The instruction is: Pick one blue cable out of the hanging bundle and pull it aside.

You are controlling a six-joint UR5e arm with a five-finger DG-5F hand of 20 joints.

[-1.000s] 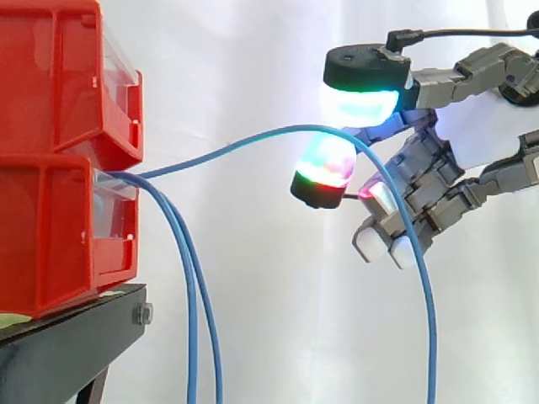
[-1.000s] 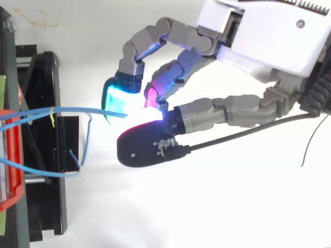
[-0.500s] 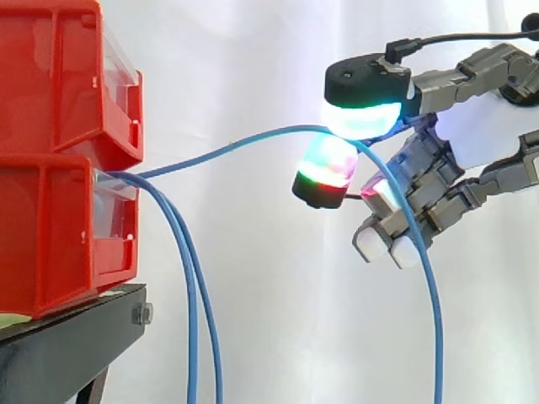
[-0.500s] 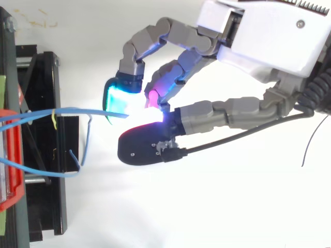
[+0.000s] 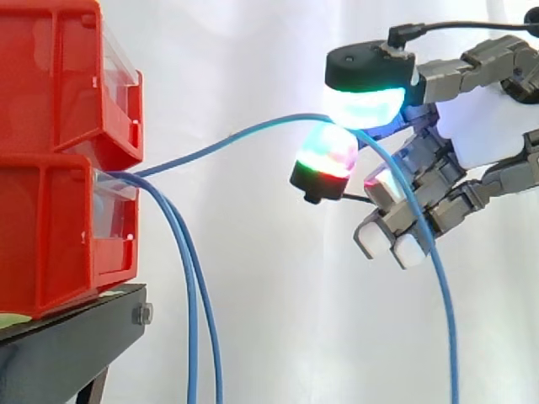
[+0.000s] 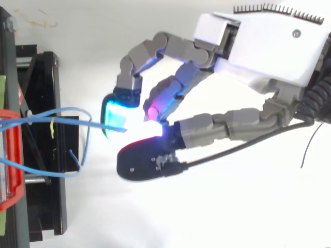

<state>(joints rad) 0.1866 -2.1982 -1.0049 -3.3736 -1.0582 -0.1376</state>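
1. Side view: a white curtain (image 5: 253, 67) is being shown as the backdrop across the whole scene.
2. Two red bins (image 5: 50, 151) are being kept stacked at the left, one on the other. In the top view their red edge (image 6: 9, 199) is being seen at the left border.
3. The hand (image 5: 488, 126) is being held at the right, level with the upper bin and well apart from it. From above, its palm (image 6: 269, 46) is being shown at the upper right.
4. A black stand (image 5: 76, 345) is being used to carry the bins.
5. One blue cable (image 5: 236, 143) is being pinched between two glowing fingertips (image 5: 362, 101), a cyan-white pad above and a green-red pad below. The remaining fingers are being kept curled beneath. The cable is being led from the lower bin's front up in an arc to the pads, then down across the curled fingers to the bottom edge.
6. Two other cables (image 5: 189, 278) are being left hanging from the lower bin, just beside the stand.
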